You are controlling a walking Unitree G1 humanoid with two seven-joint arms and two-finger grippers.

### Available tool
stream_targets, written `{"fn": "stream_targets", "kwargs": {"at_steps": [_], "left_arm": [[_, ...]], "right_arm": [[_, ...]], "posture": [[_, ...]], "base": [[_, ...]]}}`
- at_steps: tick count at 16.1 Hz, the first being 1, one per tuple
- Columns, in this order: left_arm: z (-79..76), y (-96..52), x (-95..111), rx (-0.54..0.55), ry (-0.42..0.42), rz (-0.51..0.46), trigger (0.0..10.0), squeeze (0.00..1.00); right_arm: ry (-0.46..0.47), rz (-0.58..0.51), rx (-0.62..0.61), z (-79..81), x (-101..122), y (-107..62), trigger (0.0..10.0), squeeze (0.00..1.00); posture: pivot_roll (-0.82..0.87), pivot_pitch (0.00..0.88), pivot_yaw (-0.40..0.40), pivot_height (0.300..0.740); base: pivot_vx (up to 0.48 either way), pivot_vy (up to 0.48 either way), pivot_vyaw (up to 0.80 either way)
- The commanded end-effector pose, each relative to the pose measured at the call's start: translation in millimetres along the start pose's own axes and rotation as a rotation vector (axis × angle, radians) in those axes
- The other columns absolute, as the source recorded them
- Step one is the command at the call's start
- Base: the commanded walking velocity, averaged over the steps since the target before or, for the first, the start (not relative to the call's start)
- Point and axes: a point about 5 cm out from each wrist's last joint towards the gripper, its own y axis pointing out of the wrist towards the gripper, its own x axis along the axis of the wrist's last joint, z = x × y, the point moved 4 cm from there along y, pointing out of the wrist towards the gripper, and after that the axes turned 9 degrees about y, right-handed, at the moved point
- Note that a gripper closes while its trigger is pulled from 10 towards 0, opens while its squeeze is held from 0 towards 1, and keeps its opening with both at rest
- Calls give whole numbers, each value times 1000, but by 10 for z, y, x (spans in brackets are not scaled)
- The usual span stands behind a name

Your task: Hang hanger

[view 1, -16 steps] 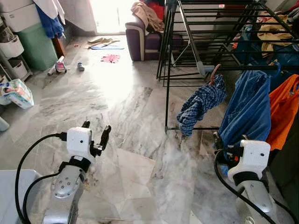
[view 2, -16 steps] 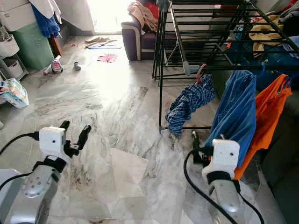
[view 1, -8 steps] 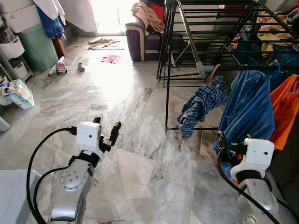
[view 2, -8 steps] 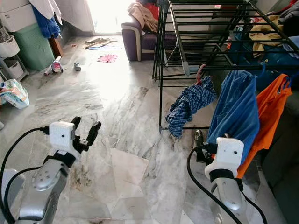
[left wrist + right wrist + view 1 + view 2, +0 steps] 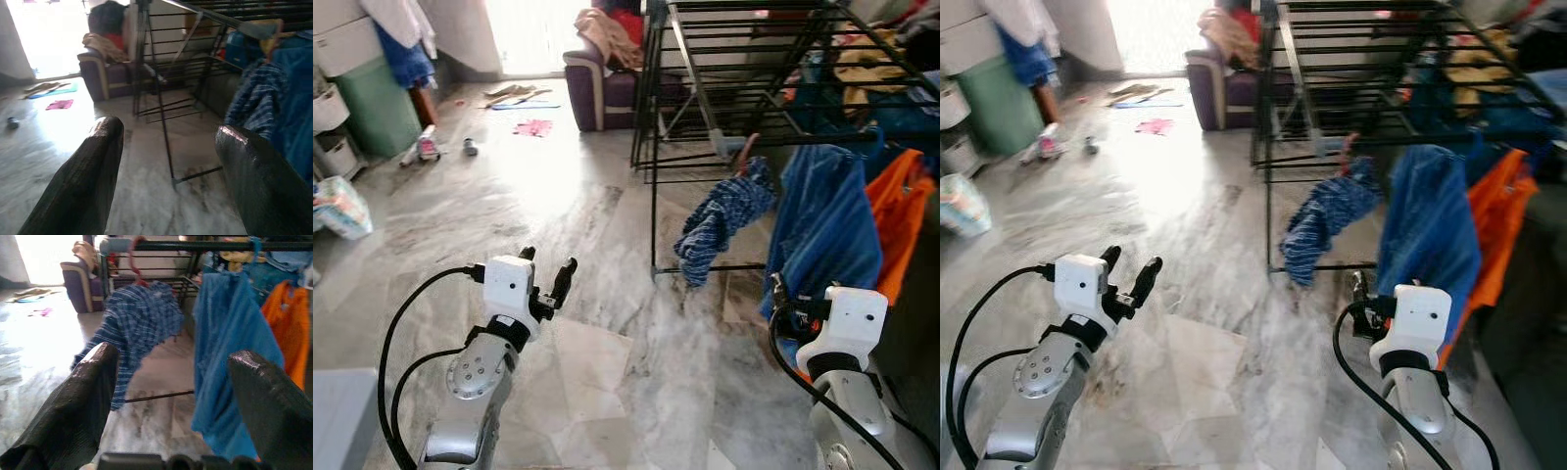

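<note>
Progress: three garments are seen already hung on the front bar of the drying rack (image 5: pixel 744 59). A plaid shirt (image 5: pixel 720 217) hangs lopsided from a pink hanger (image 5: pixel 138 264), most of the cloth slumped to one side and trailing toward the floor. Beside it a blue shirt (image 5: pixel 827 220) is hung from a blue hook, then an orange shirt (image 5: pixel 901 220), both sitting straighter.

Nothing is held. The left gripper (image 5: pixel 548 279) is raised over bare marble floor (image 5: pixel 607 225), well apart from the rack, fingers spread with nothing between them. The right gripper (image 5: pixel 173 396) is held low in front of the blue shirt, fingers also spread wide and empty, pointed at the gap between the plaid and blue shirts.

Judgement: either the hanging is finished, or another hanger is yet to be fetched; which one cannot be told. The plaid shirt looks likeliest to slip off.

Background: sofa (image 5: pixel 602 83) with clothes heaped on it.
</note>
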Motion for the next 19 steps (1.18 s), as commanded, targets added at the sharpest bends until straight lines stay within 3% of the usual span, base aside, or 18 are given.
{"fn": "stream_targets", "kwargs": {"at_steps": [1, 10, 19], "left_arm": [[-25, 22, 33, -17, -4, -7, 10000, 0], [-7, 27, 1, 3, -38, 12, 10000, 0], [79, 78, -27, 76, -62, 32, 10000, 0]], "right_arm": [[-4, 10, -1, 4, -7, 15, 10000, 0], [2, 14, 11, 58, -16, 51, 10000, 0], [-23, 75, 46, 176, -115, 77, 10000, 0]], "posture": [[-126, 0, 18, 740], [-123, 0, 20, 740], [-120, 0, 24, 740]], "base": [[0, -259, -463], [27, -415, -44], [0, 0, 0]]}}
